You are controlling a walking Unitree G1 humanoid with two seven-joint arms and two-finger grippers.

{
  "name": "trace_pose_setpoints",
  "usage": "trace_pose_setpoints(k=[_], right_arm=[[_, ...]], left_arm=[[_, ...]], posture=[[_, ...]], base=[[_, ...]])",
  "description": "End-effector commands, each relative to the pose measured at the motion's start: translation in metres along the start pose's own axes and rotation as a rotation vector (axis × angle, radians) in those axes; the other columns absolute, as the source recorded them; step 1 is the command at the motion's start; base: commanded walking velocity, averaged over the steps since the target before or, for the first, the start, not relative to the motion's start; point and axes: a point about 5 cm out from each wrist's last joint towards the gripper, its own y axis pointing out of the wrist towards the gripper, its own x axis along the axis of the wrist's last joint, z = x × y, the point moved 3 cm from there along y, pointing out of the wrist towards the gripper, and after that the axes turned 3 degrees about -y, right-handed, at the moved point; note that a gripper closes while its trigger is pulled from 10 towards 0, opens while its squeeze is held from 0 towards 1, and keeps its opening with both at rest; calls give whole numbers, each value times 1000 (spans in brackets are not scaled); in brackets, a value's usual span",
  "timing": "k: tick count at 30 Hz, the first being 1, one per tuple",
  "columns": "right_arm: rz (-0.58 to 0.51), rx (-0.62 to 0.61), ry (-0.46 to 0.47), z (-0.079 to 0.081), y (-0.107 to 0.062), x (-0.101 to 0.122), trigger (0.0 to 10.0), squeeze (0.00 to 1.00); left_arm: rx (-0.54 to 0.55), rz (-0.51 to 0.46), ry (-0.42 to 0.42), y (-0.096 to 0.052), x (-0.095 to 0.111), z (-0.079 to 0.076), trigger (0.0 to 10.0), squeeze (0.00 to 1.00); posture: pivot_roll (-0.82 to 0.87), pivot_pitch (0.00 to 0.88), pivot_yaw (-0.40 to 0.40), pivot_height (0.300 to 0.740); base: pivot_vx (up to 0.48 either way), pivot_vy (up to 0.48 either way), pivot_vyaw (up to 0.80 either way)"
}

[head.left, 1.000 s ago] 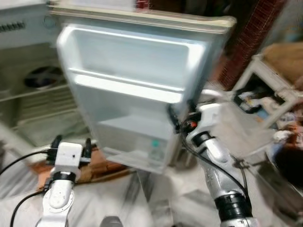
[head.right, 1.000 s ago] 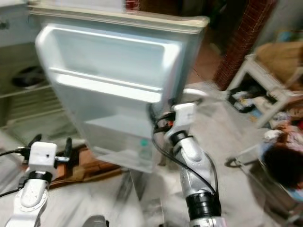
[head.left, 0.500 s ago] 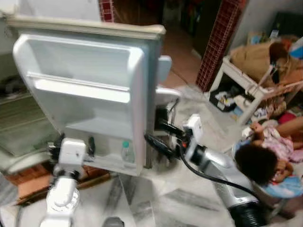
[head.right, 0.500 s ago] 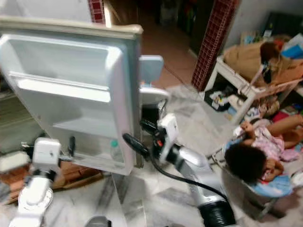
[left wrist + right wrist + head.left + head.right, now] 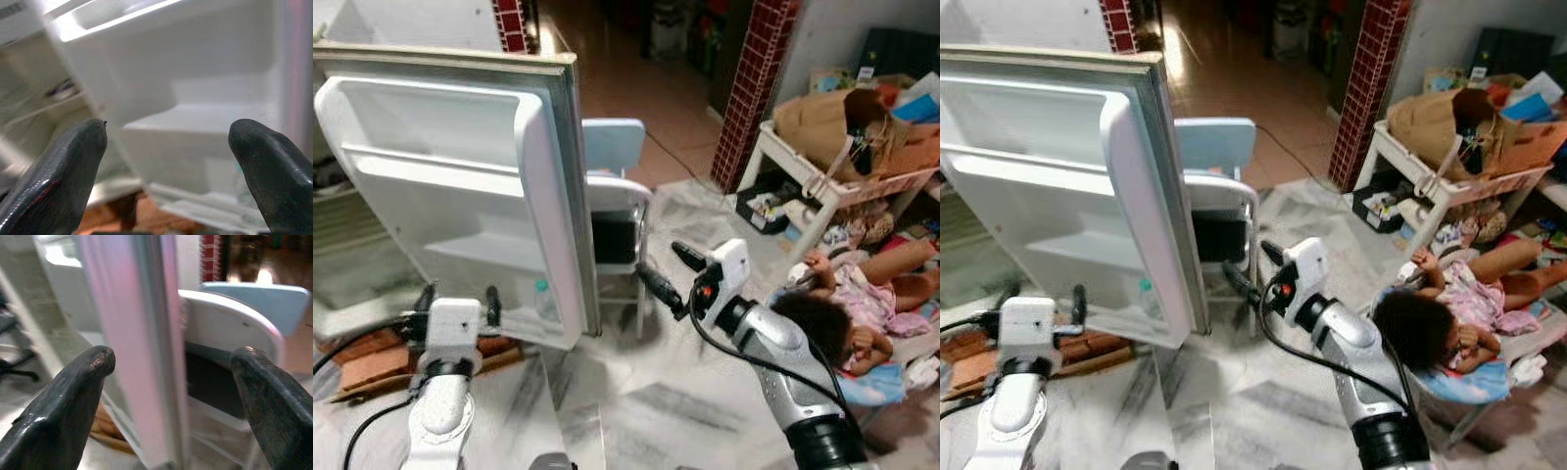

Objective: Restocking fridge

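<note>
Since the fridge door (image 5: 460, 186) stood wide open on my left, its tall edge sat just ahead of the right gripper (image 5: 671, 274), fingers spread, empty; left gripper (image 5: 455, 299), also open, faced the door shelves.

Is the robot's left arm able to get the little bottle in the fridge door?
Probably yes. The left gripper is open and faces the door shelf where the bottle stands, with nothing between them. It must still move toward the fridge door.
</note>
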Motion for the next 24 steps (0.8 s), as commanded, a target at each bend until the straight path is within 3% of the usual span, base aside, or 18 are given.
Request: trace_pose_setpoints(k=[1,3,5,11,14,24], right_arm=[[19,10,23,4,5,-1,10000,0],[-20,-15,116,1,5,2,10000,0],[-53,-89,125,-7,4,5,10000,0],[-85,-192,71,-21,5,11,10000,0],[-100,-279,50,-37,6,19,10000,0],[-148,-343,-1,-46,19,36,10000,0]], left_arm=[[49,-19,34,0,4,10,10000,0],[82,-24,46,-1,5,16,10000,0],[79,-19,36,-1,4,16,10000,0],[52,-23,36,-3,5,10,10000,0],[56,-24,36,-4,5,10,10000,0],[31,-7,10,-6,3,5,10000,0]], posture=[[75,43,10,740],[76,45,11,740],[80,45,9,740],[75,50,10,740],[75,53,9,740],[81,61,1,740]], base=[[0,0,0],[0,0,0],[0,0,256],[0,0,721],[0,0,706],[0,0,706]])
